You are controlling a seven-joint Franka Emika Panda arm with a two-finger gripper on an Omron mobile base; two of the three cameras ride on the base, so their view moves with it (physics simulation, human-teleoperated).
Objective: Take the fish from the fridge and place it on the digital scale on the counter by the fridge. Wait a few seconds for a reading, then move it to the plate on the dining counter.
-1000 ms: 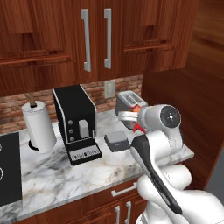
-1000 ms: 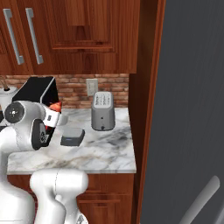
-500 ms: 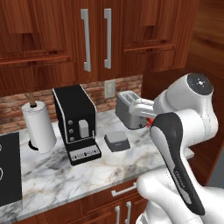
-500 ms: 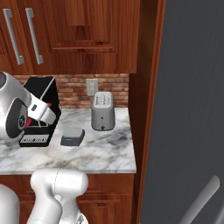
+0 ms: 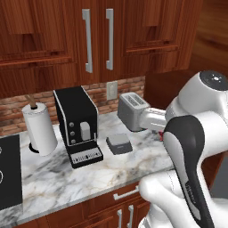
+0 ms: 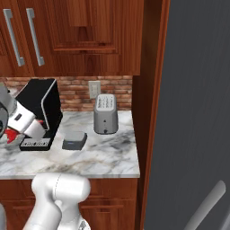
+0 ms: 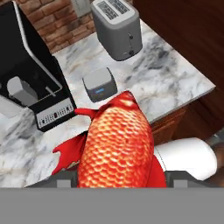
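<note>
In the left base view the digital scale (image 5: 119, 143) sits low and dark grey on the marble counter (image 5: 89, 178), between the black coffee machine (image 5: 76, 124) and the silver toaster (image 5: 132, 110). A paper towel roll (image 5: 40, 129) stands to the left. The arm's forearm hides most of the hand; a sliver of red shows beside it.

The right base view shows the grey fridge (image 6: 193, 112) door at the right, and the hand (image 6: 10, 134) at the left edge with red beneath it.

The hand view shows the fish (image 7: 120, 151) close up: bright red-orange, scaled, red fins, gripped between the fingers, in the air over the counter and short of the scale.
</note>
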